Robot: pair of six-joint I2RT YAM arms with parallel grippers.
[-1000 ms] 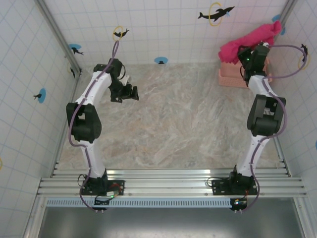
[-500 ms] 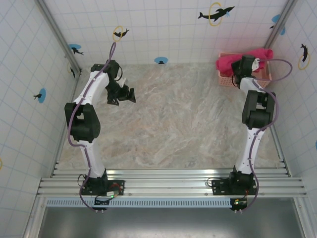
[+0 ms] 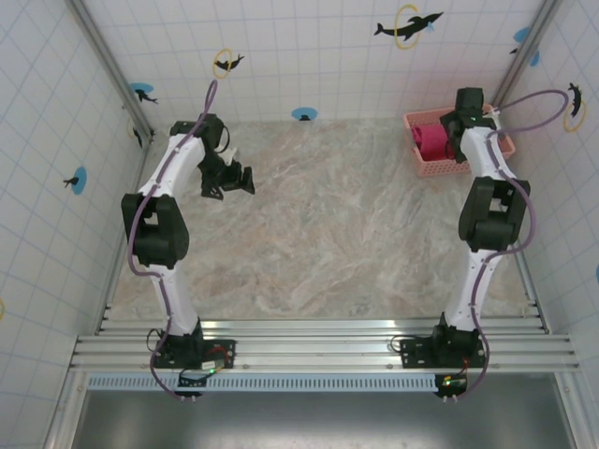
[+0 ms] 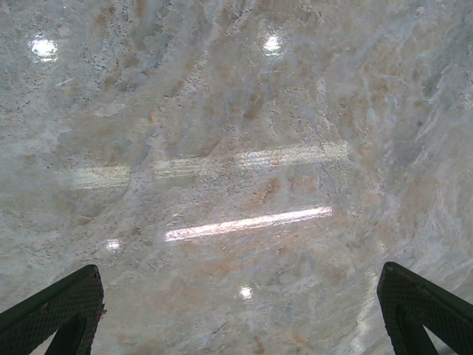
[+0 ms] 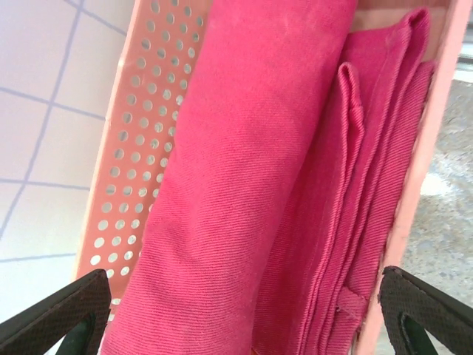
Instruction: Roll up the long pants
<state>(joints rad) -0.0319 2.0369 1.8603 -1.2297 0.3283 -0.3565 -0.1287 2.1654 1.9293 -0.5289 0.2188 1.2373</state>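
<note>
Inside: magenta-red cloth long pants in pink perforated plastic basket.
Basket: far right corner of marbled table.
Right gripper: above basket.
Left gripper: above table's far left.

Table: flat top, marble-look finish, beige/grey veining, glossy. Fills ctr of top view; tiled walls at left, upper & right sides. Light reflections on surface in left wrist view.
Items directly on surface, qty 1: pink plastic basket, upper right of frame, in table corner next to walls. Basket side wall perforated w/ round holes.
</note>
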